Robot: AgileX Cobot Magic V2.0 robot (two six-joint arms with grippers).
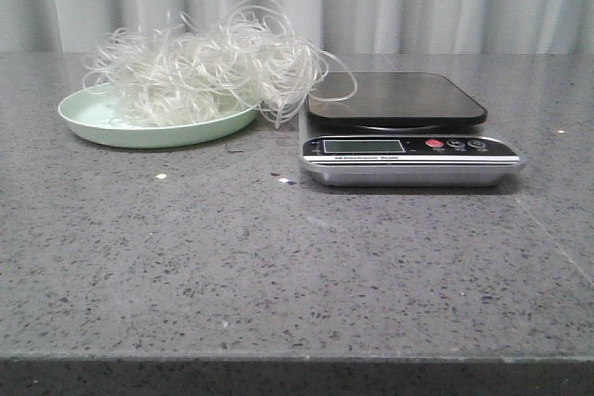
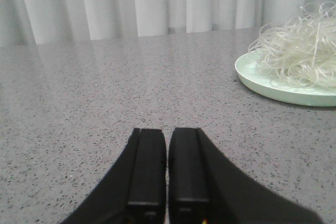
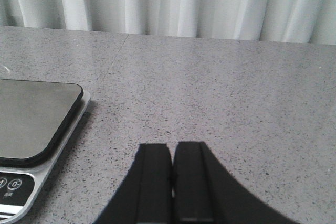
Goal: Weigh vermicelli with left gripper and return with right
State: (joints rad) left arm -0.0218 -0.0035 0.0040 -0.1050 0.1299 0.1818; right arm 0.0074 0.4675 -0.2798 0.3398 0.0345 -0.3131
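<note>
Grey speckled tabletop (image 1: 278,266), pale curtains behind. Left pincer (image 2: 168,169) pressed together, holding nothing, low over bare stone; plate (image 2: 278,90) ahead of it and off to one side. Right pincer (image 3: 173,174) likewise pressed together and empty, the scale (image 3: 37,114) just off to its side. Vermicelli (image 1: 204,67) heaped on the plate, a few loops straying onto the scale's edge. Weighing pan otherwise bare. Fits either noodles awaiting weighing or noodles already returned; cannot say which.

Curtained test bench: speckled stone counter (image 1: 278,266), kitchen scale (image 1: 408,132).
</note>
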